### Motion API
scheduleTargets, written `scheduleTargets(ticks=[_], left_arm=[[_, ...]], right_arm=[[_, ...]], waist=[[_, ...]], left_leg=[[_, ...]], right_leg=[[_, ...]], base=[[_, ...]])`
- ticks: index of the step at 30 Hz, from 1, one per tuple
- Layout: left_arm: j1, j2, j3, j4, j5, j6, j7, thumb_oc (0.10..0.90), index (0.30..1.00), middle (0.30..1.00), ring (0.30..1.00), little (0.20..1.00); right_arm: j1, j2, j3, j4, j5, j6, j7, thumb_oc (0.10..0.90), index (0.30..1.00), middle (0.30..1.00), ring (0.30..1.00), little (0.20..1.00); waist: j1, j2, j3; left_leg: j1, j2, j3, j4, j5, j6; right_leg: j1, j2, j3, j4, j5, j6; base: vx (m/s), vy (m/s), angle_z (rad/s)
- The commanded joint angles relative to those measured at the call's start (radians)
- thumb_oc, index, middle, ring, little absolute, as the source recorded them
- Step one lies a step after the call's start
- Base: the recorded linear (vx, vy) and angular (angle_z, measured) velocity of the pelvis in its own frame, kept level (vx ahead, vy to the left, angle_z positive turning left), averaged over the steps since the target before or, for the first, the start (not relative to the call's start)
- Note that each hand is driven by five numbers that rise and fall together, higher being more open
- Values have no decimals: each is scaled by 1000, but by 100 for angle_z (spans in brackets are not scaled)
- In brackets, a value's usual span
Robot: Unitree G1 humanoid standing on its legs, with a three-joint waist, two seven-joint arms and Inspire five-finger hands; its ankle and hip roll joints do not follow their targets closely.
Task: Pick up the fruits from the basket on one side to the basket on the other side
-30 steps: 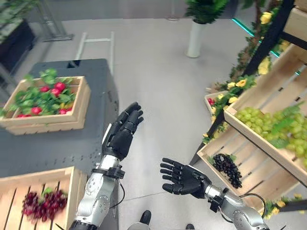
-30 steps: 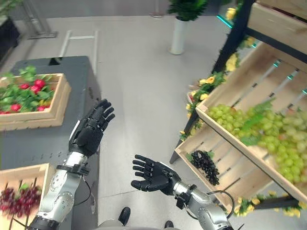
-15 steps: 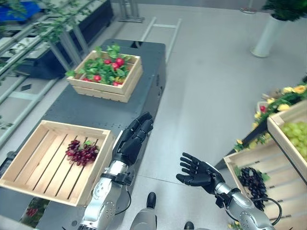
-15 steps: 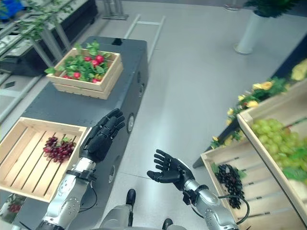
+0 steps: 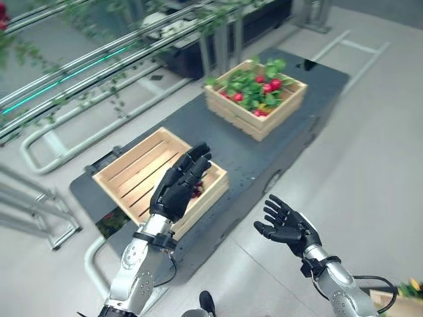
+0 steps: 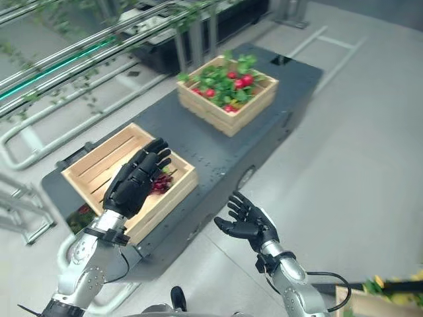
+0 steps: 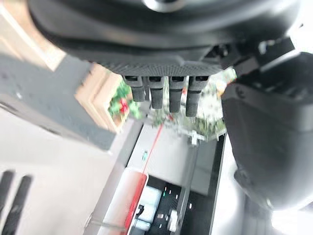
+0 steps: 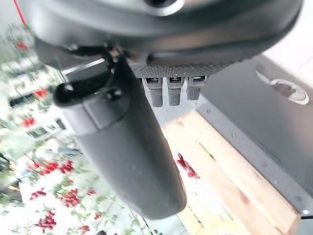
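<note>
Both hands empty; grapes (image 6: 160, 183) lie mostly hidden.

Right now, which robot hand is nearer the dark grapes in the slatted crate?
Left. The left robot hand hovers open high above the dark grapes in the slatted crate; the right robot hand hangs open over the floor, off the platform.

Pale wood crates (image 5: 142, 173); matt dk table (image 5: 277, 148); glossy floor (image 5: 370, 132).

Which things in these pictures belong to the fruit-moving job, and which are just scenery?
Job: near wooden crate holding dark red grapes; left hand and right hand, both open and holding nothing.

Scenery: far crate of red fruit and leaves; metal rails.
</note>
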State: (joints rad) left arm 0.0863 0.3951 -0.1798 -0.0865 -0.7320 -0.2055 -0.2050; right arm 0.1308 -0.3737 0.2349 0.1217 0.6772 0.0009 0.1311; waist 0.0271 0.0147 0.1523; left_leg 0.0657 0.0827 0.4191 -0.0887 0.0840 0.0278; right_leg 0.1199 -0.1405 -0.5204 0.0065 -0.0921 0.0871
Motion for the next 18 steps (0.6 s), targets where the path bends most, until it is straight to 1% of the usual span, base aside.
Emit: scheduleTargets(ticks=[1, 4, 7, 11, 13, 16, 18], left_arm=[[-67, 16, 81, -81, -24, -94, -45, 800, 900, 900, 900, 900], [-57, 21, 95, -93, -36, -76, -51, 800, 900, 900, 900, 900], [-61, 20, 94, -98, -41, -73, -50, 800, 900, 900, 900, 900], [-71, 12, 86, -103, -36, -85, -28, 800, 900, 900, 900, 900], [-73, 11, 81, -105, -34, -93, -17, 800, 900, 900, 900, 900], [-78, 8, 75, -104, -23, -103, -15, 800, 900, 900, 900, 900], [-90, 11, 69, -97, -4, -116, -18, 800, 900, 900, 900, 900]], right_arm=[[-13, 14, -9, -92, 42, -119, 6, 800, 900, 900, 900, 900], [12, 30, -19, -112, 48, -118, 9, 800, 900, 900, 900, 900], [12, 39, -22, -119, 39, -115, 13, 800, 900, 900, 900, 900], [-1, 50, -15, -120, 30, -108, 29, 800, 900, 900, 900, 900], [-11, 50, -11, -129, 43, -106, 46, 800, 900, 900, 900, 900], [-22, 55, -8, -135, 51, -108, 93, 800, 900, 900, 900, 900], [-37, 56, -6, -141, 64, -106, 127, 800, 900, 900, 900, 900]], waist=[[12, -23, -58], [20, -26, -64], [25, -28, -64], [37, -33, -63], [45, -36, -61], [53, -37, -53], [58, -37, -43]], left_leg=[[-22, 56, 23, 1, -36, -129], [-9, 23, 3, 1, -57, -112], [-11, 9, -13, 1, -61, -104], [-11, -10, -38, 1, -72, -92], [-6, -28, -51, 1, -86, -80], [4, -48, -64, 1, -101, -63], [14, -72, -80, 1, -112, -45]], right_leg=[[22, -37, -37, -66, 83, 38], [8, -60, -46, -48, 94, 58], [2, -65, -48, -46, 105, 67], [-3, -76, -47, -46, 122, 79], [-7, -83, -37, -35, 123, 83], [-17, -104, -25, 8, 120, 82], [-33, -137, -12, 75, 133, 88]], base=[[33, 139, 9], [64, 165, 13], [46, 105, 9], [54, 129, 5], [60, 184, 4], [63, 218, 3], [85, 322, 6]])
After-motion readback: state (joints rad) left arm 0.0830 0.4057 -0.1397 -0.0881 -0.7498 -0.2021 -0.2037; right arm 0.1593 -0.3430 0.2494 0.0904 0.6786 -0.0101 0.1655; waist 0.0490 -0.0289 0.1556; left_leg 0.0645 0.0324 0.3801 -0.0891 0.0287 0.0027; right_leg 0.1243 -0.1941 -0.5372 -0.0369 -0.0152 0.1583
